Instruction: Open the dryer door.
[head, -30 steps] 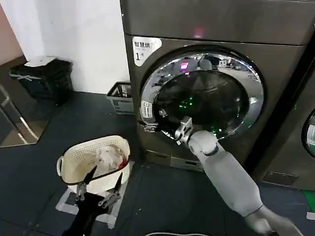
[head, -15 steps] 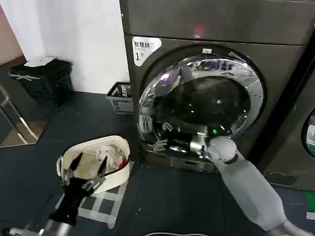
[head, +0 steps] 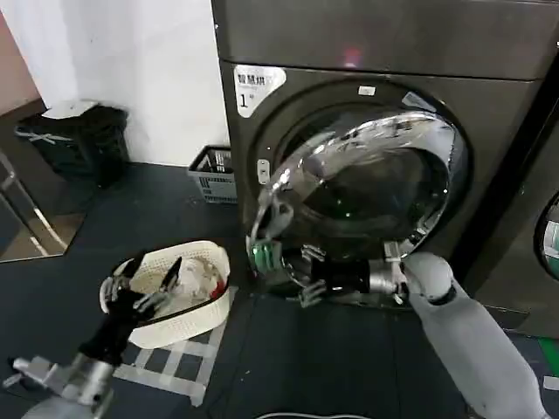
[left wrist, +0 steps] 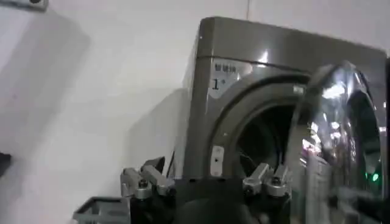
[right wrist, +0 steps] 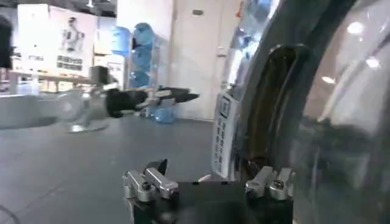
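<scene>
Our right tool [head: 307, 281], fingers spread w/ nothing gripped, sits at the lower free edge of the round chrome-ringed dark-glass dryer door [head: 367, 188], already ajar from the big bronze-grey dryer [head: 384, 44]; hinge opposite. Left tool [head: 144, 284] spread, empty, farther off.

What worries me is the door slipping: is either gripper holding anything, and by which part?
Nothing is clamped: the right gripper is open at the lower free edge of the dryer door; the left gripper is open and empty.
</scene>
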Robot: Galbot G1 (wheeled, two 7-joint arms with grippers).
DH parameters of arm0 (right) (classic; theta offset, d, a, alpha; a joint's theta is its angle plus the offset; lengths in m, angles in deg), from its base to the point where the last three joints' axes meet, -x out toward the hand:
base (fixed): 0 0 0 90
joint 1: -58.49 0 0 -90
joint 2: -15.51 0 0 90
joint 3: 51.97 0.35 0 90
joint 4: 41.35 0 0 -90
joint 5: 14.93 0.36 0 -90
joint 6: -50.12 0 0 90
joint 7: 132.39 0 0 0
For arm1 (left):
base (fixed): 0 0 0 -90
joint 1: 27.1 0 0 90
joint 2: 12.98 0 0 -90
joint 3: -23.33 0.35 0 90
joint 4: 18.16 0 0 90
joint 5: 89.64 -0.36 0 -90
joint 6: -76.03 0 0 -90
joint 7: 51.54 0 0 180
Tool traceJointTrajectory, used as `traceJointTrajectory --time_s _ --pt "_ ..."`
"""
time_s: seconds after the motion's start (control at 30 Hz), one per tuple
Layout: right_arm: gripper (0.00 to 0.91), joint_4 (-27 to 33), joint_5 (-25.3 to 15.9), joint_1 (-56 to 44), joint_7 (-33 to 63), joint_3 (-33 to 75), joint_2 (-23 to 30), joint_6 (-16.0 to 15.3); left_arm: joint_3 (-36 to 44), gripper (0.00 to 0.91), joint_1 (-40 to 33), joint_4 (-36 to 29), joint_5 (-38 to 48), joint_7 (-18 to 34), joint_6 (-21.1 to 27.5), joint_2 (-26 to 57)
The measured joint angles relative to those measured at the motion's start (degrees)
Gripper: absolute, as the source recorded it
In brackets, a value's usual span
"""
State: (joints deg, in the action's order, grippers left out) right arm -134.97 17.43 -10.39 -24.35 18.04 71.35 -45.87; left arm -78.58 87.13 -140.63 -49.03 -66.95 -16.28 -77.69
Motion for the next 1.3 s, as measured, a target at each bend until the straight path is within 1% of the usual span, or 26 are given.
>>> traceJointTrajectory --time_s 0.13,0.27,0.33,0.4,0.6,0.67,0.77,0.97,1.13,1.27,1.3 --pt "0.907 -1.1 0.8 -2.2 -3.0 2.0 -1.1 -1.0 1.8 0.907 -3.4 3.1 3.4 -0.3 -0.2 3.7" --pt "0.907 -2.6 1.4 -4.6 -5.2 3.8 -2.4 -0.6 5.0 0.907 -7.4 6.9 6.6 -1.3 -1.2 7.5" --pt "0.907 -3.4 1.6 -6.0 -6.4 4.9 -3.1 0.0 7.3 0.907 -9.6 9.2 6.8 -2.2 -2.2 9.5" --pt "0.907 -3.9 2.0 -7.3 -7.7 5.9 -3.6 1.1 10.0 0.907 -11.9 11.5 6.3 -2.8 -2.2 11.5" --pt "0.907 -4.4 2.2 -11.0 -10.2 10.1 -5.1 2.3 19.3 0.907 -17.1 15.3 6.1 -6.5 -1.9 15.4" --pt "0.907 -4.1 2.7 -12.3 -11.0 12.0 -5.8 3.3 22.2 0.907 -18.7 16.5 6.5 -7.2 -2.2 16.1" --pt "0.907 -3.4 3.8 -14.1 -11.8 15.5 -7.0 4.1 26.5 0.907 -21.0 18.2 6.7 -7.9 -2.8 16.4" --pt "0.907 -1.4 5.8 -17.2 -11.8 23.3 -8.8 4.3 34.1 0.907 -26.7 21.4 7.1 -8.2 -3.1 14.5" --pt "0.907 1.6 5.5 -19.5 -11.1 31.3 -8.4 4.7 40.1 0.907 -31.8 23.3 7.4 -9.1 -3.5 12.5" --pt "0.907 4.5 5.8 -20.8 -9.7 38.8 -7.7 5.2 44.3 0.907 -35.6 24.8 7.9 -11.6 -3.5 11.0" --pt "0.907 5.3 6.5 -21.3 -9.3 40.8 -7.7 5.3 45.3 0.907 -36.5 25.1 7.9 -12.3 -3.6 10.6"
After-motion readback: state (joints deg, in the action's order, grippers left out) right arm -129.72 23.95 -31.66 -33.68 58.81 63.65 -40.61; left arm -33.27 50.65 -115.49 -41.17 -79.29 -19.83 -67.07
